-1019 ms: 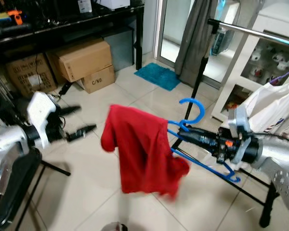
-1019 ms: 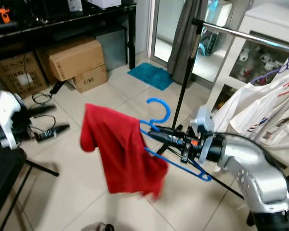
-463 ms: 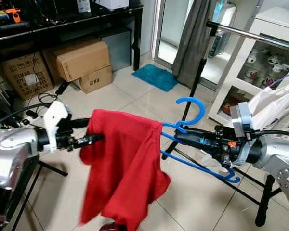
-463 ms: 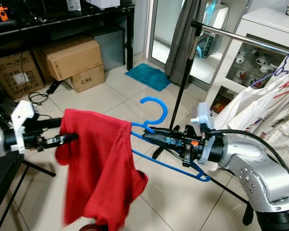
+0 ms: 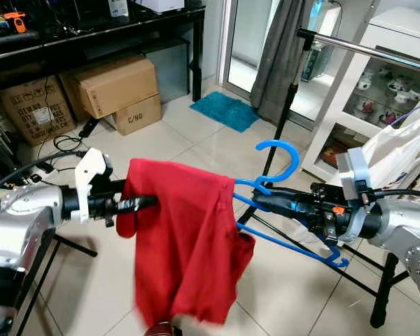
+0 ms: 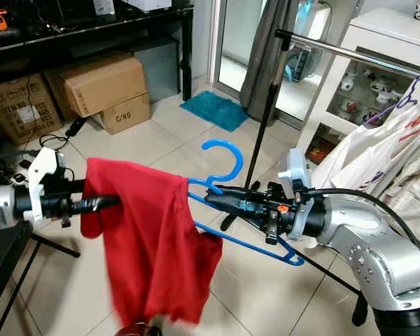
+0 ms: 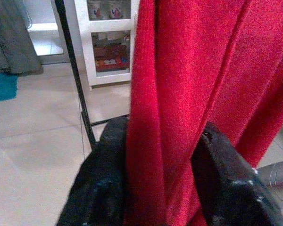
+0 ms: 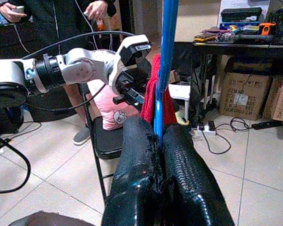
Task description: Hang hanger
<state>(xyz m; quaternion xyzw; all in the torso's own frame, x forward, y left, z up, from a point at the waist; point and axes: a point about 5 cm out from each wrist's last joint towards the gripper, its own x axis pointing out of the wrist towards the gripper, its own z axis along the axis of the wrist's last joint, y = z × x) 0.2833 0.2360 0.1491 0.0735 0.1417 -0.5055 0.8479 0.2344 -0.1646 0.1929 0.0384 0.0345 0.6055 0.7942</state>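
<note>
A blue plastic hanger (image 5: 276, 157) is held out level over the floor, its neck pinched in my right gripper (image 5: 257, 203), which is shut on it. A red shirt (image 5: 185, 238) hangs from the hanger's left half. My left gripper (image 5: 148, 203) is at the shirt's left shoulder, still open around a fold of the red cloth (image 7: 179, 94), which runs between its black fingers (image 7: 104, 188). In the right wrist view the blue hanger (image 8: 167, 56) rises from between the closed fingers (image 8: 137, 179). The metal clothes rail (image 5: 364, 49) runs above and behind my right arm.
The rail's black upright (image 5: 283, 119) and floor legs (image 5: 378, 280) stand just behind the hanger. White garments (image 5: 406, 147) hang on the rail at right, before a white cabinet (image 5: 392, 91). Cardboard boxes (image 5: 115, 84) sit under a black table at back left. A person (image 8: 52, 19) stands behind my left arm.
My left gripper, open and apart from the shirt a second ago, has moved right to its left shoulder and put its open fingers around the cloth. The shirt has swung. The hanger has barely moved.
</note>
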